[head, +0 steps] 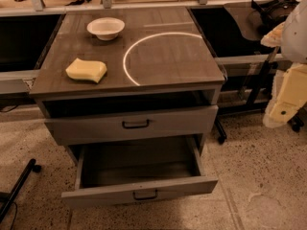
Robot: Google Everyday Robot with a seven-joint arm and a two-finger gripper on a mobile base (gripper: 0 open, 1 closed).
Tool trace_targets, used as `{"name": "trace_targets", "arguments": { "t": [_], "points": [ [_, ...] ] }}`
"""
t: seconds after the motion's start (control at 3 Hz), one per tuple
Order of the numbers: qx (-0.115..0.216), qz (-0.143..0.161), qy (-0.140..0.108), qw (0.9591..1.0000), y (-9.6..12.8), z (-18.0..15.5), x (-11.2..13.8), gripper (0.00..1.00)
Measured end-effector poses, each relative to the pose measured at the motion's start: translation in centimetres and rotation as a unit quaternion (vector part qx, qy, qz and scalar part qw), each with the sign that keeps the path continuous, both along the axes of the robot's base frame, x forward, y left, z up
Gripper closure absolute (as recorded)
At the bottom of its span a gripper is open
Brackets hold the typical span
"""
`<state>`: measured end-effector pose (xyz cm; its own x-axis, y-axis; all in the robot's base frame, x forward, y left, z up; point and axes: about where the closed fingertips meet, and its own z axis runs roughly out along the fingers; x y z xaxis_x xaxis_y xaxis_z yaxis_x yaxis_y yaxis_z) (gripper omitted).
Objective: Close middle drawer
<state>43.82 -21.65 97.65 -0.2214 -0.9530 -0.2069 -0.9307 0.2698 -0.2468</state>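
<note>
The middle drawer is pulled far out of the grey cabinet. Its flat front panel with a small dark bar handle faces me low in the view, and its inside is bare. The top drawer, with a taller front, stands slightly out above it. The lowest drawer is hidden under the open one. My gripper, a cream-coloured piece at the end of the white arm, hangs at the right edge of the view. It is well right of the cabinet, higher than the cabinet top, and touches nothing.
On the cabinet top are a white bowl at the back left and a yellow sponge at the front left. A black stand leg lies on the floor at the left. A chair base stands right of the cabinet.
</note>
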Motion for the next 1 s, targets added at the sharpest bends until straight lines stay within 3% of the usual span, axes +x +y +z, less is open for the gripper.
{"name": "trace_targets", "arguments": {
  "t": [0.33,1.0],
  "points": [
    [0.0,0.0,-0.001,1.0,0.0,0.0,0.0,0.0],
    [0.03,0.043,0.057,0.997,3.0,-8.2,-1.1,0.0]
  ]
}}
